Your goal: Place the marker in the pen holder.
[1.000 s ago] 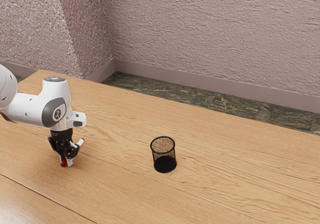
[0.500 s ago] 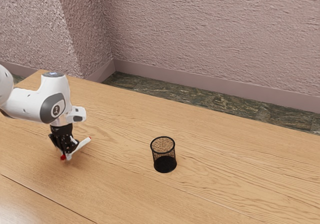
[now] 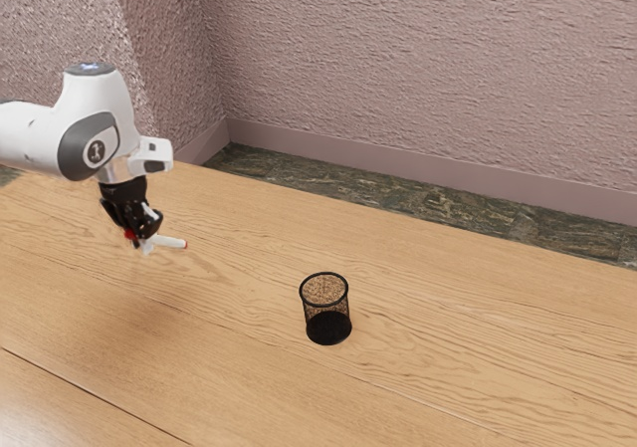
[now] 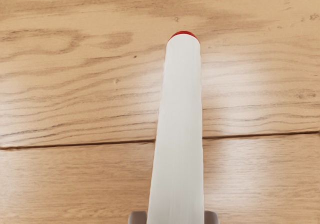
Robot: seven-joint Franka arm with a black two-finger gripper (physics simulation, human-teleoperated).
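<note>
In the exterior view my gripper (image 3: 144,243) is up above the table at the left, shut on the white marker (image 3: 170,242). The marker lies nearly level, its red-tipped end pointing toward the exterior view's right, with red also visible at its other end by the fingers. In the wrist view the marker (image 4: 179,124) stretches out from between the two fingertips, which touch its sides. The black mesh pen holder (image 3: 326,310) stands upright on the table, to the exterior view's right of my gripper and lower than it.
The wooden table (image 3: 239,387) extends under the arm and around the pen holder. Beyond its far edge are a dark stone floor (image 3: 428,203) and a textured wall (image 3: 418,59).
My hand has risen well off the table, carrying the marker up with it. The marker has swung from slanting upward to nearly level. The pen holder has stayed put.
</note>
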